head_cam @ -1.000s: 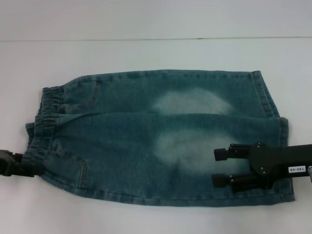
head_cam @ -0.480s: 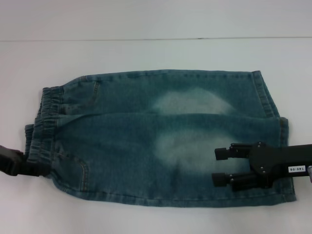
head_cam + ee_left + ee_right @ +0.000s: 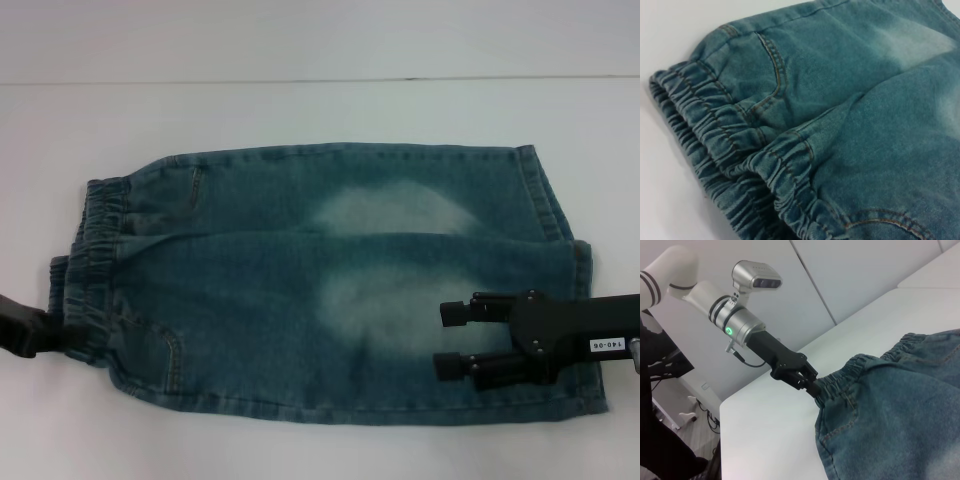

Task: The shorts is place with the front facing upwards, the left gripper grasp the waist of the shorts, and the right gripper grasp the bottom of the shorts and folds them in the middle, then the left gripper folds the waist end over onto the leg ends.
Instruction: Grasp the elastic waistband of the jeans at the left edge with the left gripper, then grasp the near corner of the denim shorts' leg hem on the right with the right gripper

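Blue denim shorts (image 3: 300,250) lie folded lengthwise on the white table (image 3: 300,110), with the elastic waist (image 3: 95,240) at the left and the leg ends (image 3: 560,250) at the right. My left gripper (image 3: 58,335) is at the near corner of the waist, closing on the waistband. The right wrist view shows that gripper (image 3: 815,386) closing on the gathered waist (image 3: 855,367). The left wrist view is filled by the waistband (image 3: 715,145) and a pocket seam of the shorts (image 3: 850,90). My right gripper (image 3: 447,341) hovers over the near leg end, open, holding nothing.
The table's far edge (image 3: 320,80) runs along the back, with a pale wall behind. In the right wrist view the table's left edge (image 3: 722,410) drops off to floor and equipment beyond the left arm (image 3: 735,320).
The left gripper has pushed the near waist corner to the right and slightly up, so the lower left edge of the shorts has bunched inward. The right gripper has stayed put.
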Motion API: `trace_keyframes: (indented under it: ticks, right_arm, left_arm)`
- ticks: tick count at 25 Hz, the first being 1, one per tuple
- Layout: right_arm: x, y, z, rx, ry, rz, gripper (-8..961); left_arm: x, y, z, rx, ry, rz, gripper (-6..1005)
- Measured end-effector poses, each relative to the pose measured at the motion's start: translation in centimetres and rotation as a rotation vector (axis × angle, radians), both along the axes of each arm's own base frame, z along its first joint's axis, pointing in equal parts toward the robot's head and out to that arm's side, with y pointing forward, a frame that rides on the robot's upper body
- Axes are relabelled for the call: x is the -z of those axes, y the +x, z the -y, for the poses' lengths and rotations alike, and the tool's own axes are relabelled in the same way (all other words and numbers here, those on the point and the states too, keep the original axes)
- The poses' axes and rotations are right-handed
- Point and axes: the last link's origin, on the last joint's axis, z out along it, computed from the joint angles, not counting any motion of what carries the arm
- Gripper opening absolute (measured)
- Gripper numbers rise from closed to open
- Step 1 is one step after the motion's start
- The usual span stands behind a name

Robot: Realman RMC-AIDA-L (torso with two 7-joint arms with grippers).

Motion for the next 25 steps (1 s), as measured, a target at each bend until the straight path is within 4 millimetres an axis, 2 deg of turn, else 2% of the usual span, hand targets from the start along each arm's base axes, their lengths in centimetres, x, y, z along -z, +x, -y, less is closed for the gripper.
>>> trace_keyframes:
  ticks: [6, 12, 17, 20, 25]
  right_arm:
    - [-0.1, 0.0, 0.0, 0.001, 0.003, -0.002, 925]
    - [-1.5, -0.5, -1.1, 0.059, -0.008, -0.024, 925]
    - [-4.9, -1.7, -3.2, 0.121, -0.067, 0.006, 925]
    - [-7.2, -2.3, -3.7, 0.116, -0.125, 0.128, 925]
    - [-10.0, -2.4, -3.9, 0.136, -0.153, 0.379, 925]
  left_arm:
    - [0.1, 0.2, -0.1, 0.006, -0.011, -0.001, 160]
    - [0.0, 0.9, -0.2, -0.002, -0.027, 0.021, 28]
    - [-0.2, 1.8, -0.9, -0.002, -0.033, 0.033, 28]
    - [-0.2, 2.2, -1.2, 0.005, -0.036, 0.033, 28]
    - [-0.2, 2.6, -1.6, 0.017, -0.039, 0.025, 28]
